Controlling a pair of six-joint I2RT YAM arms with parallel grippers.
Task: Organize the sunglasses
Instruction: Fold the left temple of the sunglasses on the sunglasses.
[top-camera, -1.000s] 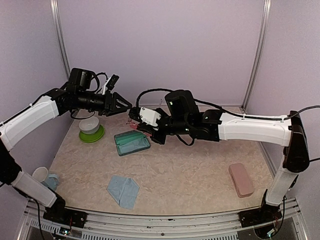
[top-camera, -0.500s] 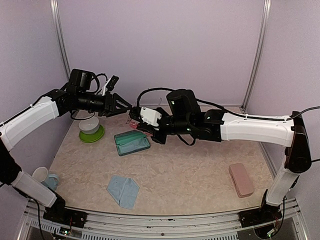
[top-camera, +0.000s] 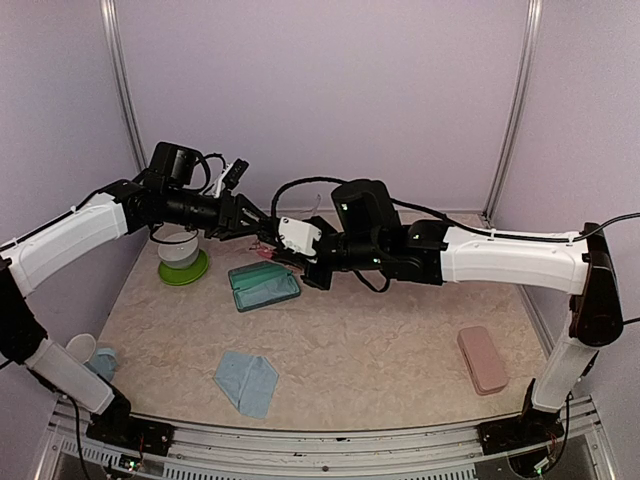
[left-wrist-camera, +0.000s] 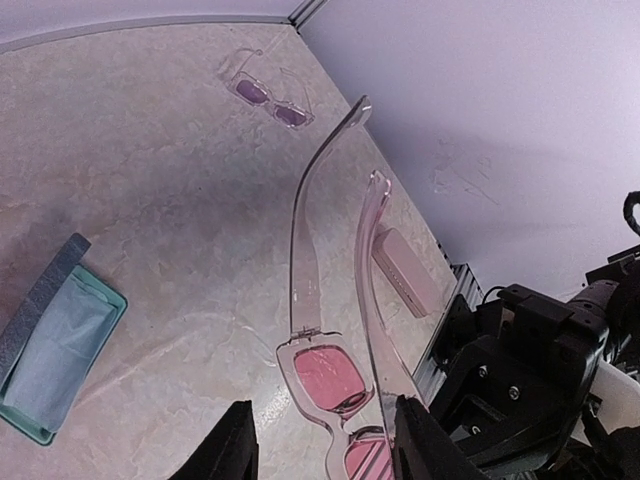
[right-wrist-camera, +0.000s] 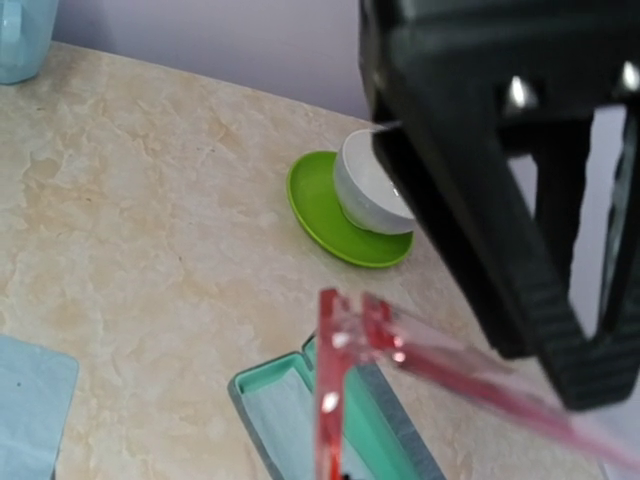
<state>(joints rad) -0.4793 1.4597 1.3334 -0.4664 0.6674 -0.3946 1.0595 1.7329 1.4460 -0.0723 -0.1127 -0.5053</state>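
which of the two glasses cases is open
The teal case beside the green saucer is open, lid folded back and its inside showing. The pink case near the table's right edge lies shut.

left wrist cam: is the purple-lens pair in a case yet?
No, the purple-lens sunglasses lie on the bare table near the far corner, outside any case.
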